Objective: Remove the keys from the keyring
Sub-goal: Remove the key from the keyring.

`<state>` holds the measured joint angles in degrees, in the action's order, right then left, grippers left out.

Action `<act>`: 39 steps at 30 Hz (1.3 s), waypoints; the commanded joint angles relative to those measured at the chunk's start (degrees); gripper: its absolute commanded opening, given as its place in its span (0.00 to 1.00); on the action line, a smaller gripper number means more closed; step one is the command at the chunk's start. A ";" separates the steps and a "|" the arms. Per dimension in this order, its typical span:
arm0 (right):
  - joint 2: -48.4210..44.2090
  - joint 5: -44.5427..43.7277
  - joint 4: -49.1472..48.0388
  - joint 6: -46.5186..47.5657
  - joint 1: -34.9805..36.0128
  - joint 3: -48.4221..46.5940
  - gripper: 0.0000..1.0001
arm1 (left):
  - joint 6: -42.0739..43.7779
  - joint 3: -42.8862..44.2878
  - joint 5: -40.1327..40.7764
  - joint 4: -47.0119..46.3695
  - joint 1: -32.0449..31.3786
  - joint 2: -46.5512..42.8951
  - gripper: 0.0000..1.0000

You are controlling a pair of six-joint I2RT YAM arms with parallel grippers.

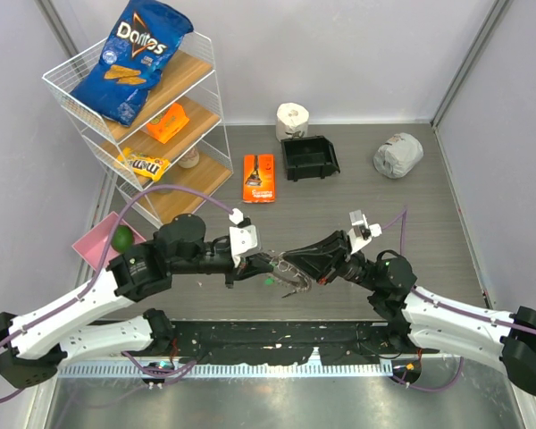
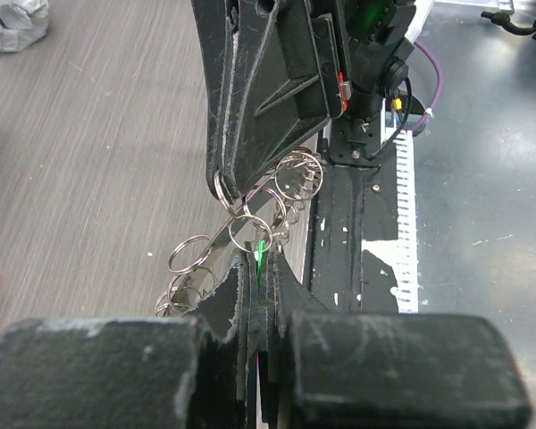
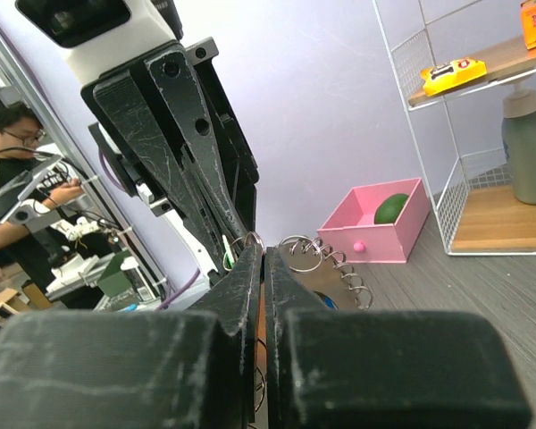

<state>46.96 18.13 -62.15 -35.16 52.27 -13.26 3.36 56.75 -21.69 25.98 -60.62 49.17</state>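
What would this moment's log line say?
left gripper: shut on green key | right gripper: shut on keyring

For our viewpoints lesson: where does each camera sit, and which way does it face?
Top external: above and behind the bases, looking down on the table; left arm and right arm both show.
Left wrist: looks along its own shut jaws at the keyring and the right arm's jaws.
Right wrist: faces the opposite way, own shut jaws in front, pink tray beyond.
Shared: both wrist views show the keyring.
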 commanded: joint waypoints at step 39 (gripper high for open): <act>2.43 23.00 2.38 2.90 -1.65 -11.70 0.05 | -1.86 8.02 -3.00 7.33 5.60 4.09 0.00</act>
<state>49.23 36.18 -55.90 -31.38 50.35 -21.26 0.49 62.11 -24.77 33.34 -55.99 52.45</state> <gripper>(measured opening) 0.063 0.034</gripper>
